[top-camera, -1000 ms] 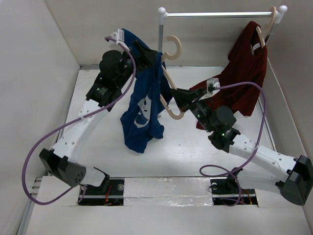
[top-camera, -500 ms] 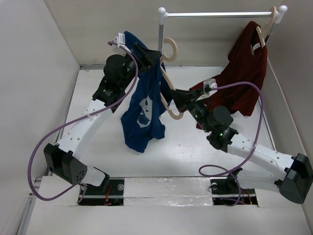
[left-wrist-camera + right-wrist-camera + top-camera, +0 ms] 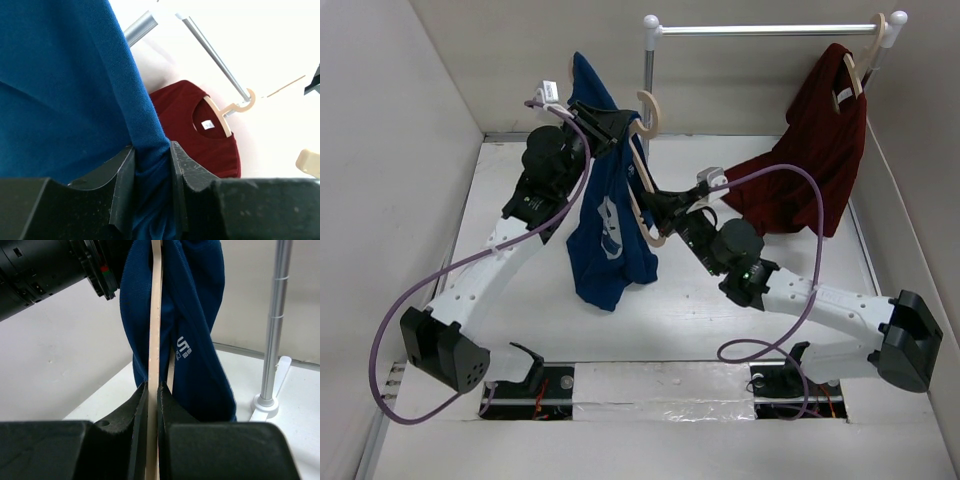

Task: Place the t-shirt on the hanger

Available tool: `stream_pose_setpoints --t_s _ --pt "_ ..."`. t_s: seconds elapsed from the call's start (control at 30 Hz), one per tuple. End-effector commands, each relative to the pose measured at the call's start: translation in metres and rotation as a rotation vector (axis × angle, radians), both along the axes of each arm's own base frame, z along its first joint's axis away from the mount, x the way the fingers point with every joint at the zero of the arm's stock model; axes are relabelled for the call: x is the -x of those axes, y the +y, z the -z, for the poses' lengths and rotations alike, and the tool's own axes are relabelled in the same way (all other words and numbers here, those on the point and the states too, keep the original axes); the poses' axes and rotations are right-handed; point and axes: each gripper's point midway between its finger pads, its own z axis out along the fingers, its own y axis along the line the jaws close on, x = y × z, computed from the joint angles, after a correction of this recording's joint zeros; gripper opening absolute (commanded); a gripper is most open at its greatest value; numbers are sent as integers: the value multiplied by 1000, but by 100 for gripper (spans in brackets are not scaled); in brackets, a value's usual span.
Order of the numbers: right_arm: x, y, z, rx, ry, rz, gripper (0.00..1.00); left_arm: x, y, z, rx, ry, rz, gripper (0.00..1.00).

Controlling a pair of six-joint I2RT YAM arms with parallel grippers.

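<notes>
The royal blue t-shirt point(image 3: 610, 235) hangs bunched in the air over the table, draped along the pale beige hanger point(image 3: 642, 170). The hanger is tilted steeply, with its hook point(image 3: 651, 108) at the top. My left gripper point(image 3: 608, 124) is at the shirt's upper part. In the left wrist view my left gripper point(image 3: 150, 150) is shut on a fold of the t-shirt point(image 3: 60, 75). My right gripper point(image 3: 658, 207) holds the hanger's lower arm. In the right wrist view my right gripper point(image 3: 152, 387) is shut on the thin hanger point(image 3: 156, 315), with the t-shirt point(image 3: 200, 340) wrapped round it.
A white-and-silver clothes rail point(image 3: 770, 30) stands at the back, its post point(image 3: 648, 70) just behind the hanger's hook. A dark red shirt point(image 3: 815, 150) hangs from it on another hanger at the right. White walls close in the table on the left and at the back.
My left gripper has closed on the t-shirt's fabric. My right arm has carried the hanger left and a little down, and the hook now sits nearer the left gripper.
</notes>
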Motion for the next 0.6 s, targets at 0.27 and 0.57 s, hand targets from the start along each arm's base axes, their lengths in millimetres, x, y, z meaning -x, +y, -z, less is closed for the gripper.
stream_pose_setpoints --t_s 0.27,0.57 --pt "36 -9 -53 -74 -104 -62 45 53 9 -36 51 -146 104 0" --pt "47 -53 -17 50 -100 -132 29 77 12 -53 87 -188 167 0"
